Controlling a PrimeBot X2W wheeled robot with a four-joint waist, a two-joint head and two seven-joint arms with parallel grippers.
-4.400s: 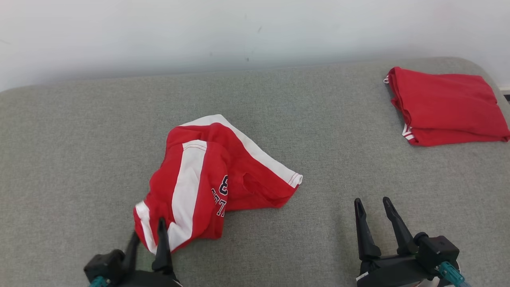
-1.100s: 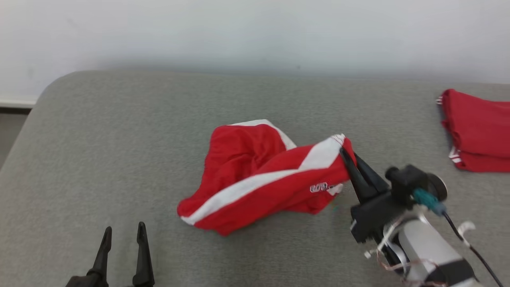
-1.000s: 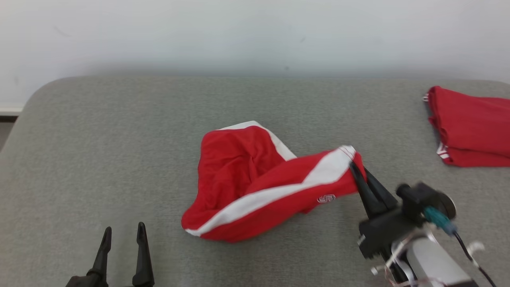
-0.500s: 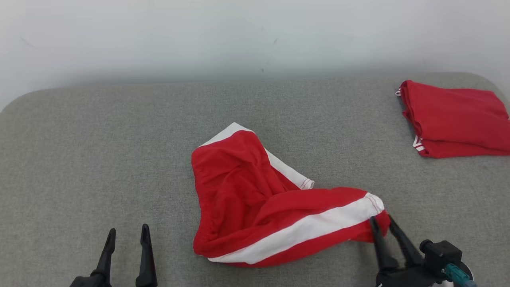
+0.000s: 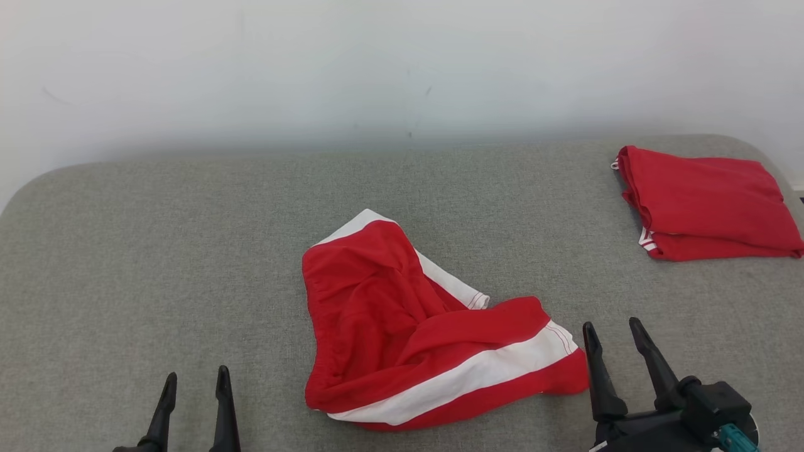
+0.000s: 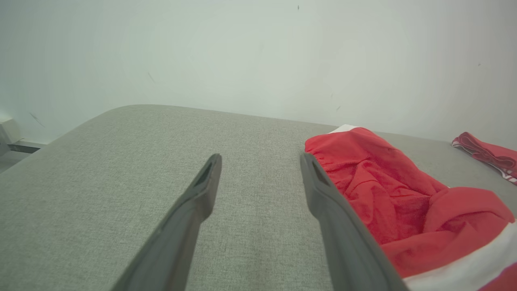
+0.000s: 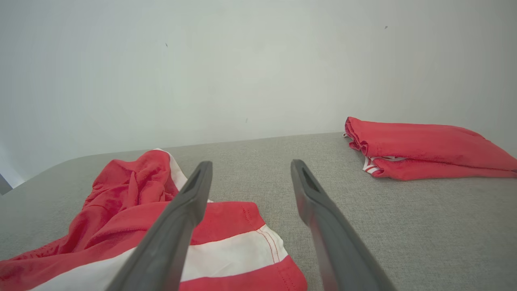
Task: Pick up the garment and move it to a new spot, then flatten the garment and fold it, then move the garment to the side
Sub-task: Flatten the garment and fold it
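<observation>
The garment, red shorts with white side stripes, lies crumpled in the middle of the grey cushion. It shows again in the left wrist view as the garment and in the right wrist view as the garment. My right gripper is open just right of the leg hem, holding nothing; the right gripper has bare cushion between its fingers. My left gripper is open at the lower left, well clear of the cloth; the left gripper has nothing between its fingers.
A folded red garment lies at the far right of the cushion, also seen as the folded red garment. A pale wall rises behind. The cushion's rounded left edge curves off at the left.
My right gripper dragged the garment's leg toward me and rightward, laid it down, then opened and let go. The head camera swung meanwhile. The left gripper stayed open.
</observation>
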